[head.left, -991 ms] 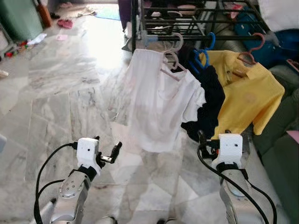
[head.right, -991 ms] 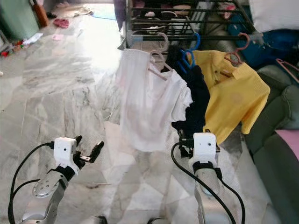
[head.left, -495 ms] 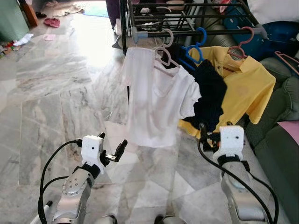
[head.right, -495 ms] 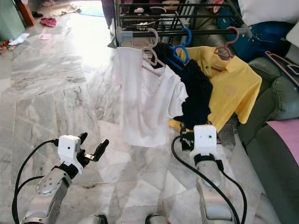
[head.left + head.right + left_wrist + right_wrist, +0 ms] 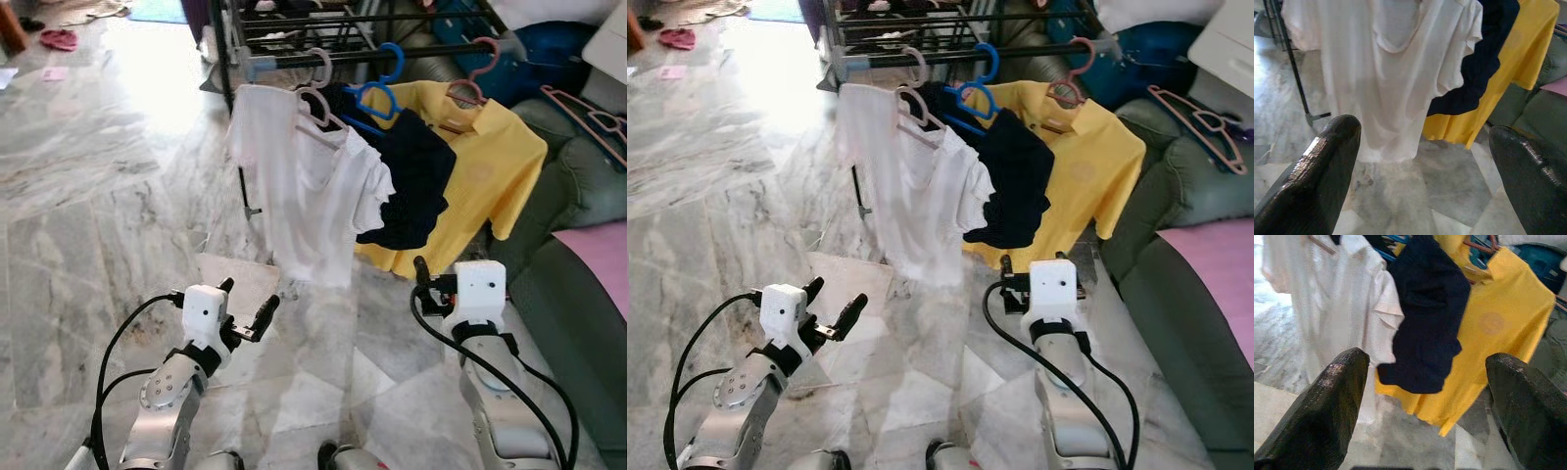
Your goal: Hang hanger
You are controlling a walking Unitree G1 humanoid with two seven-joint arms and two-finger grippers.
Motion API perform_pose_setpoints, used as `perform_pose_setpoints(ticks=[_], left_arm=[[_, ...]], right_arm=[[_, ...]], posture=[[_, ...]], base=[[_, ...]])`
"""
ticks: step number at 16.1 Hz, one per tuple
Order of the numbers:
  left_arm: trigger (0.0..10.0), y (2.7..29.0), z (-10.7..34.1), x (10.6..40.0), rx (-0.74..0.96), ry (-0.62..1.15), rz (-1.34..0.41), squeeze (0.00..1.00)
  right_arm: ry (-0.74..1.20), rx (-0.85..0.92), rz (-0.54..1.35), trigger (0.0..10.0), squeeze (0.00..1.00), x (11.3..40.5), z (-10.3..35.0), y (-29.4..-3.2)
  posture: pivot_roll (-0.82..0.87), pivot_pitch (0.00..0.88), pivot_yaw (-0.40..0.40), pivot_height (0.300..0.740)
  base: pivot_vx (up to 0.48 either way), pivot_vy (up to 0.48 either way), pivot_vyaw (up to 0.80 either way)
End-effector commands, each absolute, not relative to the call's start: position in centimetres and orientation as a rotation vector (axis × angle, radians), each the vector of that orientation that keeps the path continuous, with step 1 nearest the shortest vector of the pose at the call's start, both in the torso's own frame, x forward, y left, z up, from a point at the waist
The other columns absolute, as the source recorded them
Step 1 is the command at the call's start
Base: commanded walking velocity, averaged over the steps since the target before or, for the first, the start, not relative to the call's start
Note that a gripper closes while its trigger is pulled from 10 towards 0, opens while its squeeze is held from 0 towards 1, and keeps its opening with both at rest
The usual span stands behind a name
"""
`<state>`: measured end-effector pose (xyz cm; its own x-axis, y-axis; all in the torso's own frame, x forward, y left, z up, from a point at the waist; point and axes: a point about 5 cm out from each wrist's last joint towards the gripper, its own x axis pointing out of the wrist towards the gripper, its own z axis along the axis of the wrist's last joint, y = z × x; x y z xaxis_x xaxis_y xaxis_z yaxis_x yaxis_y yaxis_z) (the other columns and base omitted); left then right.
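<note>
Facing the drying rack [image 5: 294, 20] with both arms raised and nothing in either gripper, the robot stands a few steps back from the clothes. The task's things hang along the rack's front rail: a white shirt [image 5: 299, 191] on a pale hanger [image 5: 315, 98], a dark top [image 5: 411, 181] on a blue hanger [image 5: 377, 93], and a yellow shirt [image 5: 480, 166] on a pink hanger [image 5: 468, 86]. Two more bare hangers [image 5: 1200, 113] lie on the green sofa [image 5: 1205, 294] off to the right, well apart from both arms.

The likely trouble, as I see it, is reach and crowding. The rail is packed, so a hook brought in carelessly could snag the neighbouring hooks or drag a shirt off its shoulders. The rack looks light on its thin legs, and a push from an arm might tip or slide it on the smooth marble floor [image 5: 88, 196]. A loose hanger on the sofa cushion could also slip away from the fingers when pinched.

The left gripper [image 5: 245, 311] holds its fingers [image 5: 1327, 161] spread wide, touching nothing, pointed at the white shirt. The right gripper [image 5: 1425, 396] is likewise spread wide and empty, aimed at the dark top and the yellow shirt.
</note>
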<state>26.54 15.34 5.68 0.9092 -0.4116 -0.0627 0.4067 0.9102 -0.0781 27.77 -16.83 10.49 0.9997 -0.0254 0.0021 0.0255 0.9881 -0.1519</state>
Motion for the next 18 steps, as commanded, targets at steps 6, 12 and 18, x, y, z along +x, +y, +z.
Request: perform_pose_setpoints(ticks=[6, 12, 18], left_arm=[[10.0, 15.0, 5.5, 26.3, -0.066, 0.078, -0.464, 0.0], [10.0, 14.7, 5.1, 25.7, -0.063, 0.092, -0.492, 0.0], [10.0, 14.9, 5.4, 26.2, -0.056, 0.085, -0.479, 0.0]], right_arm=[[0.019, -0.15, -0.019, 10.0, 0.0, 27.9, 10.1, -16.7], [0.02, -0.156, 0.005, 10.0, 0.0, 27.9, 9.9, -16.2], [-0.006, -0.146, 0.005, 10.0, 0.0, 28.9, 10.5, -16.1]], posture=[[-0.12, 0.17, -0.062, 0.74], [-0.1, 0.15, -0.065, 0.74], [-0.09, 0.127, -0.049, 0.74]], base=[[0.284, 0.0, -0.27], [0.319, 0.0, -0.21], [0.292, 0.0, 0.0]])
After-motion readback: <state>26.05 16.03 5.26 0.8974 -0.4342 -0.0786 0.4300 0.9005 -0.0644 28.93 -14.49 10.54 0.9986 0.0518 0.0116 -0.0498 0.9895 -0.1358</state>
